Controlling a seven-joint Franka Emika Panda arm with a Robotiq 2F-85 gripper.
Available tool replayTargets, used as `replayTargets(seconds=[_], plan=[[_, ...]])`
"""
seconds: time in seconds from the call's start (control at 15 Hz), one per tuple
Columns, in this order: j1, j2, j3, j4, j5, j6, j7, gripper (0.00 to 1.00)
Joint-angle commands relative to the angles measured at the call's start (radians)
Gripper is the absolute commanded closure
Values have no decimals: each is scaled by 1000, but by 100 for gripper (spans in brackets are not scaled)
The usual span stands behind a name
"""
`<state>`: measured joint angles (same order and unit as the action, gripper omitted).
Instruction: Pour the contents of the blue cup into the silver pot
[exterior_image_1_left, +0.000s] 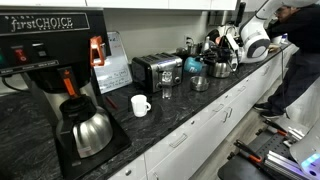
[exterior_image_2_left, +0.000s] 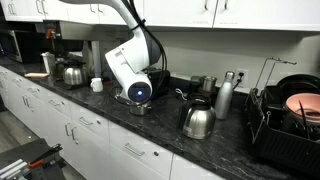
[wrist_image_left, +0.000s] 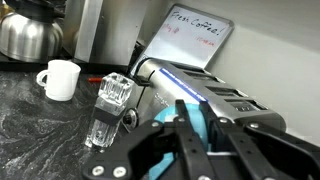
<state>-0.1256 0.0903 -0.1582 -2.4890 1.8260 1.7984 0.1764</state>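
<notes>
The blue cup (exterior_image_1_left: 193, 66) is a teal mug just right of the toaster, above and behind the low silver pot (exterior_image_1_left: 199, 83). In the wrist view the blue cup (wrist_image_left: 197, 122) sits between the two black fingers of my gripper (wrist_image_left: 205, 135), which look closed on its wall. In an exterior view my gripper (exterior_image_1_left: 213, 60) reaches in from the right to the cup. In the exterior view from the opposite end of the counter, the white arm (exterior_image_2_left: 130, 65) hides the cup and the gripper.
A white mug (exterior_image_1_left: 140, 104) (wrist_image_left: 60, 78) and a clear glass (exterior_image_1_left: 165, 86) (wrist_image_left: 110, 105) stand in front of the toaster (exterior_image_1_left: 155, 68) (wrist_image_left: 215, 95). A coffee machine with a steel carafe (exterior_image_1_left: 88, 130) is at the left. A kettle (exterior_image_2_left: 198, 120), a steel bottle (exterior_image_2_left: 225, 96) and a dish rack (exterior_image_2_left: 290, 115) stand on the counter past the arm.
</notes>
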Motion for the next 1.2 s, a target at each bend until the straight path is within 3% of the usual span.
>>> replayTargets(seconds=[0.0, 0.6, 1.13], plan=[[-18, 24, -4, 8, 53, -58, 23, 95], [-28, 59, -9, 5, 86, -130, 18, 95], [-4, 46, -6, 21, -50, -36, -30, 95]])
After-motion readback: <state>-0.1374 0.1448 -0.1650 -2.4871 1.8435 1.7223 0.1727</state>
